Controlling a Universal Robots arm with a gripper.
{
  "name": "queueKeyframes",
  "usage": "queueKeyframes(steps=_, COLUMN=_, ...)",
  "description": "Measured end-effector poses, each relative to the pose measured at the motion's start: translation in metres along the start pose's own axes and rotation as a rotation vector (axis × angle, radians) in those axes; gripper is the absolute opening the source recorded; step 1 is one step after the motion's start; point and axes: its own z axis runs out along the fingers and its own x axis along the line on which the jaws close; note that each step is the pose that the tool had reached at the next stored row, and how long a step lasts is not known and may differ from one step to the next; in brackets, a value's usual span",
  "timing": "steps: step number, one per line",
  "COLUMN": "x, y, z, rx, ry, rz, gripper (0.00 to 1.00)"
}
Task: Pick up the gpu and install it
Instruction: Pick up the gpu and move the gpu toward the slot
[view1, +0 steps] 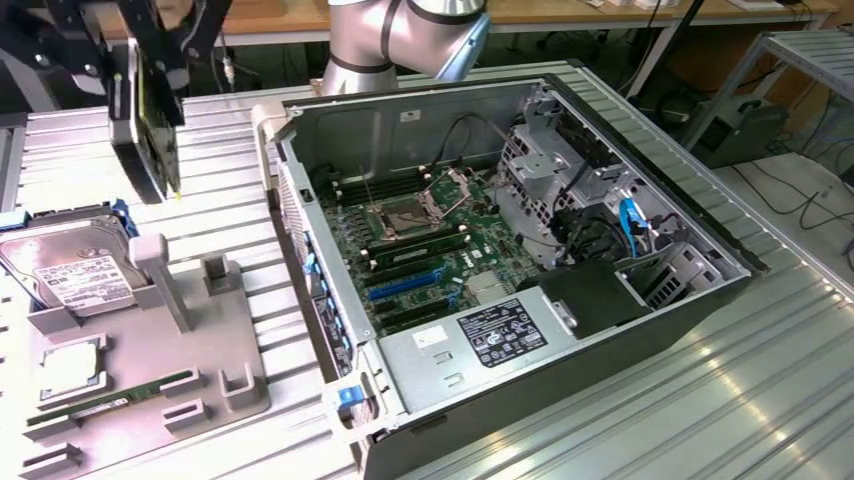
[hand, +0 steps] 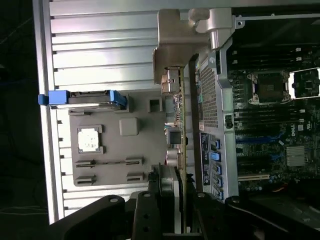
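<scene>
The slim dark gpu (view1: 154, 130) hangs upright on edge, lifted clear, gripped at its top.

Silver arm (view1: 363, 45), black end effector (view1: 151, 80)
The arm is a smooth silver-grey tube with a rounded grey-blue joint cap (view1: 461, 45); the end effector is matte black, built of angular links with small round screw holes.

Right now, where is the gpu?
In the exterior view the gpu hangs upright in the gripper at the upper left, above the table, between the hard drive and the open case.
</scene>
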Motion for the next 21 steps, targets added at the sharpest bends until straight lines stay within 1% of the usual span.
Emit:
queueKeyframes(steps=1, x=-0.001, y=0.0009, z=-0.0166, rx=0.0001, ry=0.0001, rz=0.000, gripper=0.29)
queueKeyframes(steps=2, x=-0.001, y=0.0021, z=-0.0364, rx=0.0000, ry=0.0000, rz=0.000, gripper=0.29)
queueKeyframes(steps=3, x=-0.001, y=0.0025, z=-0.0417, rx=-0.0021, ry=0.0002, rz=0.000, gripper=0.29)
queueKeyframes(steps=4, x=-0.008, y=0.0032, z=-0.0412, rx=-0.0042, ry=0.0042, rz=-0.061, gripper=0.29)
queueKeyframes(steps=5, x=-0.024, y=0.0048, z=-0.0403, rx=-0.0042, ry=0.0042, rz=-0.061, gripper=0.29)
queueKeyframes(steps=7, x=-0.032, y=0.0053, z=-0.0399, rx=-0.0042, ry=0.0042, rz=-0.061, gripper=0.29)
queueKeyframes(steps=13, x=-0.050, y=0.0066, z=-0.0375, rx=-0.0042, ry=0.0041, rz=-0.061, gripper=0.29)
queueKeyframes(steps=14, x=-0.059, y=0.0072, z=-0.0367, rx=-0.0042, ry=0.0042, rz=-0.061, gripper=0.29)
queueKeyframes(steps=15, x=-0.064, y=0.0076, z=-0.0363, rx=-0.0042, ry=0.0042, rz=-0.061, gripper=0.29)
queueKeyframes(steps=21, x=-0.091, y=0.0093, z=-0.0347, rx=-0.0044, ry=0.0043, rz=-0.061, gripper=0.29)
